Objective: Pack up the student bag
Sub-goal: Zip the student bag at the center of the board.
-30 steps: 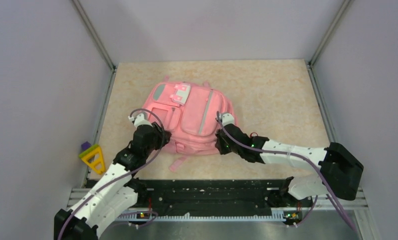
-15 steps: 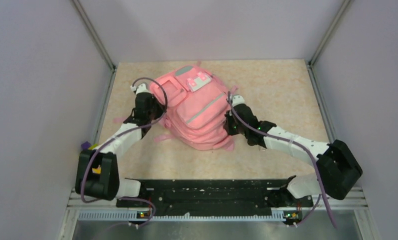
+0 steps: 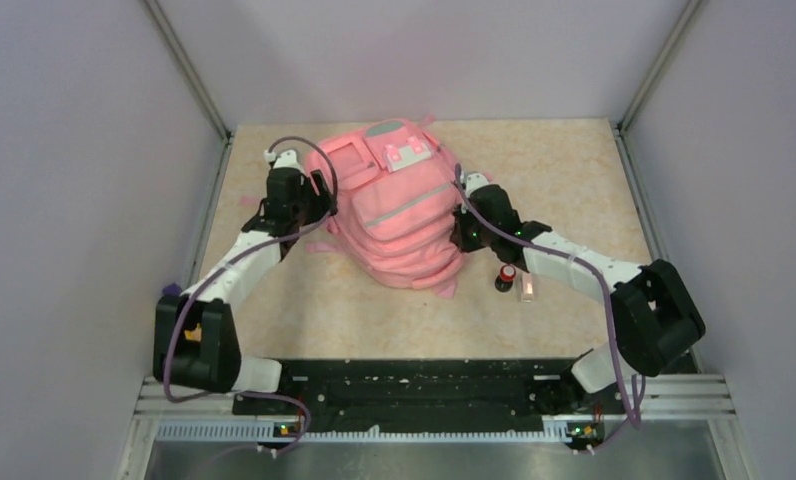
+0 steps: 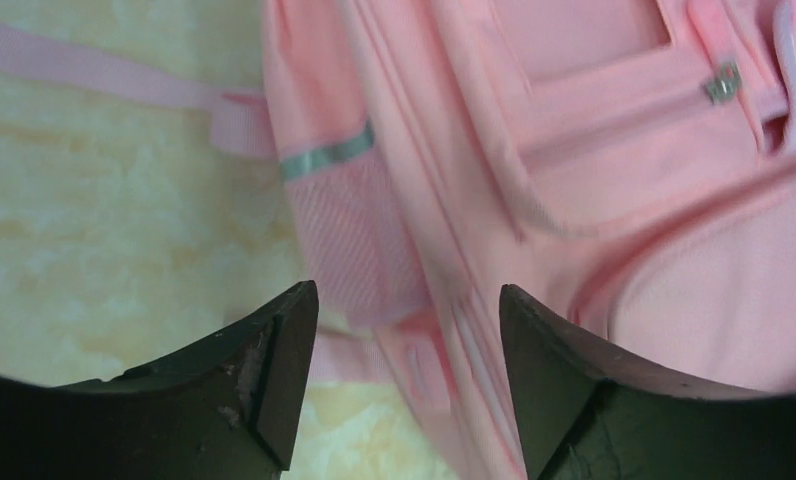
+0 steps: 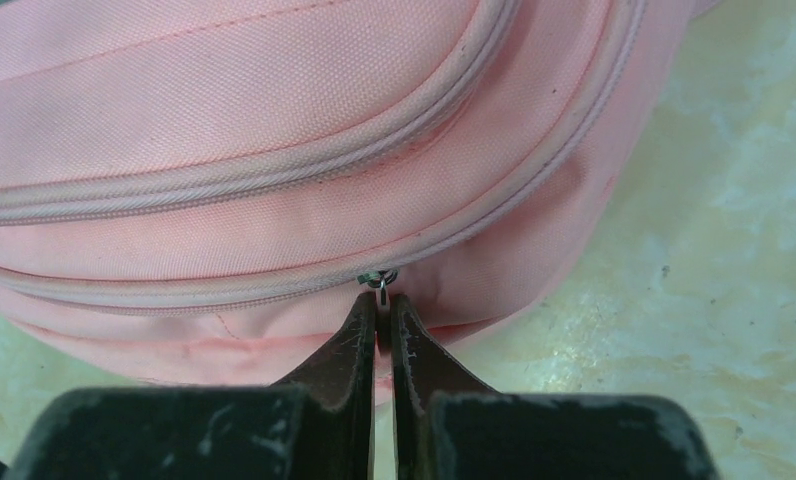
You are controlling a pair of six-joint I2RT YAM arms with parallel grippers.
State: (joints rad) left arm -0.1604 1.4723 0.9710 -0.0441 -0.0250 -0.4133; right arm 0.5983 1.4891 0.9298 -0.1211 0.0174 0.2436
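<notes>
Arms extended forward from six o'clock, elbows flared toward the side walls and forearms converging on the student bag [image 3: 399, 205]. It lay front-up on the bench [image 3: 574, 170] toward twelve o'clock, its top close to the far edge. We saw the left claw [image 4: 406, 293] at the bag's nine o'clock flank, fingers spread and holding nothing, with a mesh side pocket [image 4: 349, 240] showing between them. The right claw [image 5: 382, 298] sat at the three o'clock flank, fingers pressed together and pinching the metal zipper pull [image 5: 379, 279]. Bare bench opened at six o'clock between the bag and the arm bases, and at two o'clock toward the right wall. A small red-capped object [image 3: 505, 276] stood at the bag's four o'clock, just beside the right forearm.
</notes>
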